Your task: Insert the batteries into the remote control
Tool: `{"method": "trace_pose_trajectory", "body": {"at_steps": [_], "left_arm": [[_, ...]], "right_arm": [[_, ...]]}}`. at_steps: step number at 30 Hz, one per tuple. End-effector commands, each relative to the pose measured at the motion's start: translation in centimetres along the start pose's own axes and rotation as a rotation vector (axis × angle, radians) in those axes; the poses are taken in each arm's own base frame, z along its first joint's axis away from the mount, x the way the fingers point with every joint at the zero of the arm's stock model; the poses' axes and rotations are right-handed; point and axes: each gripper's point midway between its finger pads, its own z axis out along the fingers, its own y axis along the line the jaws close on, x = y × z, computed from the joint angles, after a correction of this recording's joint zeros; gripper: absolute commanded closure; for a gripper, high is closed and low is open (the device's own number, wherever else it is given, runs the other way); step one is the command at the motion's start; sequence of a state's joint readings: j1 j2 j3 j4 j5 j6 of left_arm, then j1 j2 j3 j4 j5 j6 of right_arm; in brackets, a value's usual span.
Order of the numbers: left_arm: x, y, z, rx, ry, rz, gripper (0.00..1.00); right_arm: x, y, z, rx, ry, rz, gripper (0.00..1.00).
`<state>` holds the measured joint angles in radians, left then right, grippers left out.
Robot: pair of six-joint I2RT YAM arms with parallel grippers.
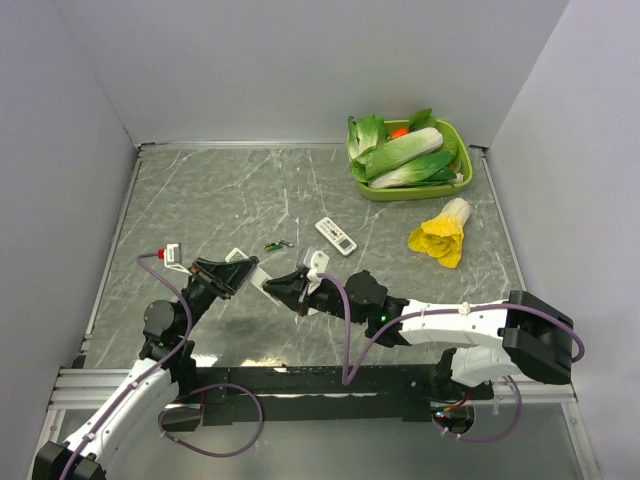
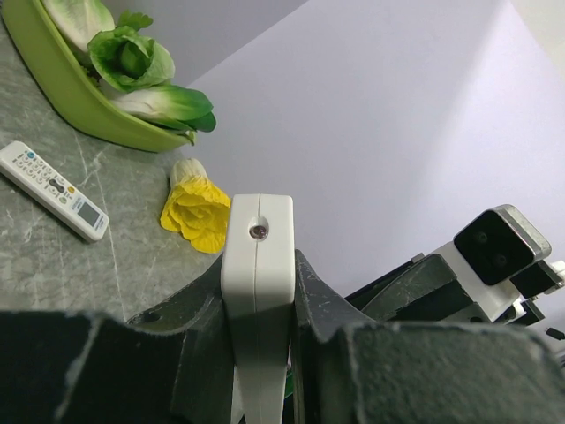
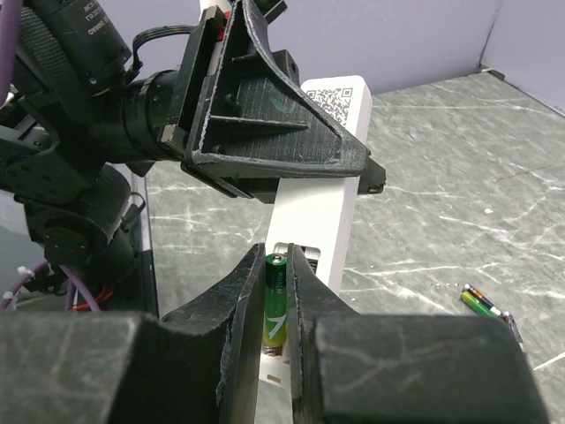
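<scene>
My left gripper (image 2: 259, 270) is shut on the slim white remote control (image 2: 258, 231) and holds it edge-on above the table. In the right wrist view the remote (image 3: 320, 190) shows its rear face, with a QR label and an open battery compartment at its near end. My right gripper (image 3: 275, 259) is shut on a green battery (image 3: 275, 305), held lengthwise right at that compartment. The second green battery (image 3: 481, 301) lies on the table. In the top view it (image 1: 278, 245) lies just behind the two grippers (image 1: 238, 272) (image 1: 284, 290), which meet at the remote (image 1: 262, 279).
A wider white remote with coloured buttons (image 1: 336, 235) lies behind the grippers. A yellow-leaved vegetable (image 1: 441, 235) lies to the right. A green tray (image 1: 458, 185) of leafy greens stands at the back right. White walls enclose the grey marble table.
</scene>
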<state>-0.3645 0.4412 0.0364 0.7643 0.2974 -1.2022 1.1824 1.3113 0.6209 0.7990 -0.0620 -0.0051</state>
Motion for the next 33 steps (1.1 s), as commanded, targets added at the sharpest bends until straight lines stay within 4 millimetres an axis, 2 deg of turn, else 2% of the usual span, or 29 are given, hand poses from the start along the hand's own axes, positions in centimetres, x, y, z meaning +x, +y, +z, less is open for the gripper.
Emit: {"method": "trace_pose_trajectory", "body": {"at_steps": [1, 8, 22, 33], "left_arm": [[1.7, 3.35, -1.94, -0.052, -0.007, -0.064, 0.98], [1.9, 3.16, -1.68, -0.045, 0.013, -0.056, 0.98], [1.94, 3.25, -1.69, -0.052, 0.016, -0.055, 0.98], [2.08, 3.23, -1.63, -0.05, 0.025, -0.059, 0.98]], "right_arm": [[1.43, -0.15, 0.19, 0.019, 0.06, 0.001, 1.0], [1.49, 0.24, 0.69, -0.001, 0.063, 0.005, 0.94], [1.3, 0.15, 0.84, 0.002, 0.05, 0.006, 0.69], [0.69, 0.16, 0.73, 0.004, 0.032, 0.005, 0.6]]}}
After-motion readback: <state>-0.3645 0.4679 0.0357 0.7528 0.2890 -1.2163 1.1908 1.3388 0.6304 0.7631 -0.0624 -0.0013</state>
